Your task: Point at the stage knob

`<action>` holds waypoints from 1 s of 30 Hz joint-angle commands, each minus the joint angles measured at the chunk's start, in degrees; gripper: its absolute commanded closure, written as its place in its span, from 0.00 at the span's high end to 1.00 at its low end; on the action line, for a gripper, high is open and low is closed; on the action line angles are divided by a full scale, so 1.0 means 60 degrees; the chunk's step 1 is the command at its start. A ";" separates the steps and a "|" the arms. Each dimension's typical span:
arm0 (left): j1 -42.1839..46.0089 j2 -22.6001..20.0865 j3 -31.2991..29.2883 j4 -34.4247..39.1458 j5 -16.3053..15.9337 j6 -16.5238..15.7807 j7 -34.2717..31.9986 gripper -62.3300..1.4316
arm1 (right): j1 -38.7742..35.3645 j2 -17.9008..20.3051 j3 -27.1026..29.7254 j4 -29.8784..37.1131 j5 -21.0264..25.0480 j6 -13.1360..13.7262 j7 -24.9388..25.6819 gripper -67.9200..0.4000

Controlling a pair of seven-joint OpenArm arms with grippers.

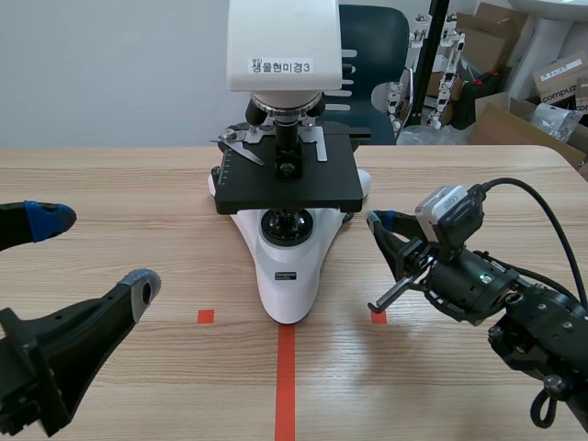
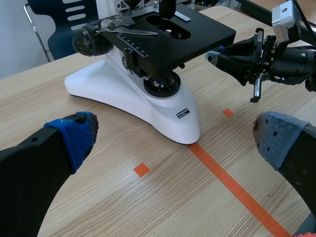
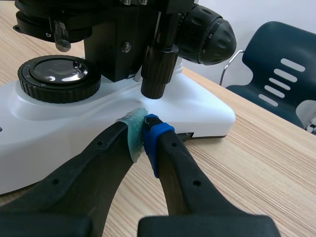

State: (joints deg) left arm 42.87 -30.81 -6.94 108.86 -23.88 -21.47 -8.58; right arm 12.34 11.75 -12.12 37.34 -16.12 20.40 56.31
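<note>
Only the right wrist view gives us a clear look at the stage knob (image 3: pixel 155 79). It is a slim black stack of finely ribbed cylinders hanging from under the stage (image 1: pixel 287 181), ahead of the gripper and beside the fat, ribbed focus knob (image 3: pixel 207 33). In the scene view the stage's overhang hides nearly all of it. There we see instead the whole microscope (image 1: pixel 287 138) at the middle of the table (image 1: pixel 110 184), with its white head at the far side. Its glossy white base (image 1: pixel 289 280) runs toward the near edge.

The right gripper (image 3: pixel 142 132) has its fingers pressed together with nothing between them, grey-green pad against blue pad. The joined tip sits just under the knob's lower end, close but apart, and a strip of white base shows between them. We cannot tell whether the pads brush that base. In the scene view this gripper lies low at the microscope's right, its tip aimed left under the stage.

The left gripper (image 1: pixel 95 254) is at the near left, well apart from the microscope, fingers spread wide and holding nothing. Its own view shows its dotted pads, blue and grey.

The stage is a flat matte black plate. The lens (image 3: pixel 58 75) below it is round glass in a knurled black ring. The table is pale wood grain, and a dark slotted chair (image 3: pixel 276 84) stands beyond it.
</note>
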 commanded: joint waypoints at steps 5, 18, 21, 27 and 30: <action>-0.0011 0.0025 -0.0025 0.0153 -0.0091 -0.0022 -0.0138 1.00 | 0.0109 -0.0004 0.0080 0.0058 0.0113 0.0033 0.0029 0.04; -0.0011 0.0025 -0.0025 0.0153 -0.0091 -0.0022 -0.0138 1.00 | -0.0106 -0.0055 0.0076 0.0058 0.0117 0.0033 0.0004 0.04; -0.0011 0.0025 -0.0025 0.0153 -0.0091 -0.0022 -0.0138 1.00 | -0.0157 -0.0055 0.0080 0.0058 0.0117 0.0033 0.0066 0.04; -0.0011 0.0025 -0.0025 0.0153 -0.0091 -0.0022 -0.0138 1.00 | -0.0149 0.0000 0.0080 0.0058 0.0266 0.0033 0.0109 0.04; -0.0011 0.0025 -0.0025 0.0153 -0.0091 -0.0022 -0.0138 1.00 | -0.0149 0.0000 0.0080 0.0058 0.0266 0.0033 0.0113 0.04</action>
State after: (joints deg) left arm 42.87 -30.81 -6.94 108.86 -23.88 -21.47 -8.58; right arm 10.31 11.75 -12.12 37.32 -15.40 20.56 55.70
